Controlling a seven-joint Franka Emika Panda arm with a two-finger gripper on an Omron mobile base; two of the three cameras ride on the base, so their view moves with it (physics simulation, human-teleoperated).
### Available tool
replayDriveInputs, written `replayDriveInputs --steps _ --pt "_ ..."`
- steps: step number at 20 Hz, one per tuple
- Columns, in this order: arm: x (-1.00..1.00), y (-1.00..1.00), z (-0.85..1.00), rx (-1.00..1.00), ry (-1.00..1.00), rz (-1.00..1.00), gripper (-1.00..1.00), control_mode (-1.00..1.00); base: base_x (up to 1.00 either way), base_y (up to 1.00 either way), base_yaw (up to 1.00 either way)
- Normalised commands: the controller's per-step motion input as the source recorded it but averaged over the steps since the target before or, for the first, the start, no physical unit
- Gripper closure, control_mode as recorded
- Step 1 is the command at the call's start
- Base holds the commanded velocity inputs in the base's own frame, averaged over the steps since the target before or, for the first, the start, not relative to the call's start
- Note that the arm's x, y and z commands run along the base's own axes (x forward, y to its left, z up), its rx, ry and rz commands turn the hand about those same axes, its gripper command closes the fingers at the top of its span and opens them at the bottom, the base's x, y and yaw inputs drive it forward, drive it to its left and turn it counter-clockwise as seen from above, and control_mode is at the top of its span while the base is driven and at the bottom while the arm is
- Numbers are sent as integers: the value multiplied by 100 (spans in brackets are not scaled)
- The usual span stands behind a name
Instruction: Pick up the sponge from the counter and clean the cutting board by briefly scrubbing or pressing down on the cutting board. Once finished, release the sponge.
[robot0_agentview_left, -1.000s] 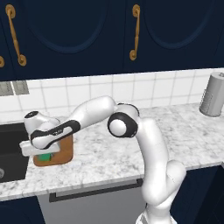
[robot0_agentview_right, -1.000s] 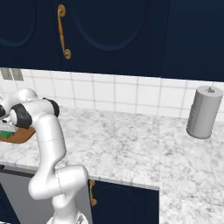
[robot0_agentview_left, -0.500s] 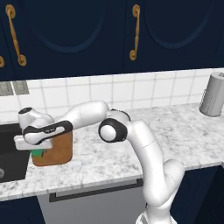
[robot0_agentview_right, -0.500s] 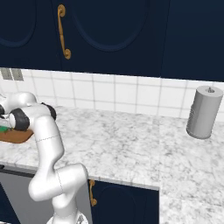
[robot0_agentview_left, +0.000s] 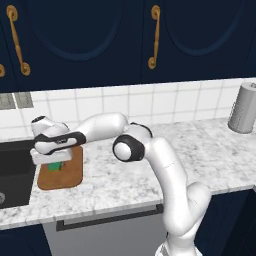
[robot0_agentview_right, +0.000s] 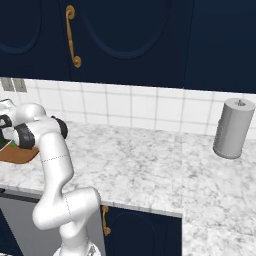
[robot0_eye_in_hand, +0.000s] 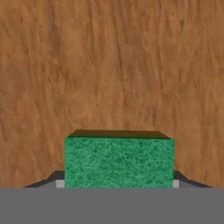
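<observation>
The small green rectangular sponge (robot0_eye_in_hand: 119, 162) sits squarely between the two dark finger tips, which peek out at its lower left and lower right corners in the hand view; the jaws are clamped on its two short ends. Behind it the flat brown wooden cutting board (robot0_eye_in_hand: 113, 65) spreads across the hand view, grain running up and down, and the sponge's shaded yellow-brown lower layer shows along its far edge. Whether the sponge presses on the wood or rides just above it cannot be told.

In the left base view the gripper (robot0_agentview_left: 54, 164) hangs under the white hand at about 9 o'clock of the arm's dark elbow joint, with the sponge (robot0_agentview_left: 56, 165) showing as a green patch over the upper left part of the cutting board (robot0_agentview_left: 62, 175). The board lies on the white-grey veined marble counter (robot0_agentview_left: 150, 175), touching or just beside the dark sink basin (robot0_agentview_left: 12, 172) at its 9 o'clock. A grey upright cylinder (robot0_agentview_left: 242, 108) stands well apart at 3 o'clock, against the white square wall tiles (robot0_agentview_left: 150, 102).

In the right base view the forearm covers most of the cutting board (robot0_agentview_right: 17, 154), leaving a brown corner at the left edge; the hand is cut off there. The sponge's yellow-orange layer shows only as a thin, shaded brownish strip in the hand view.
</observation>
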Motion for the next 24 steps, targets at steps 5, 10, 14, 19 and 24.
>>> replayDriveInputs --steps 5,10,14,19,24 --pt "1 -100 -81 0 0 0 100 -100 0 0 0" --pt "1 -100 -13 5 0 0 100 -100 0 0 0" --pt "0 -74 -52 -2 0 0 100 -100 0 0 0" --pt "3 -47 -56 -4 0 0 100 -100 0 0 0" --pt "25 -64 -4 3 -6 1 100 -100 0 0 0"
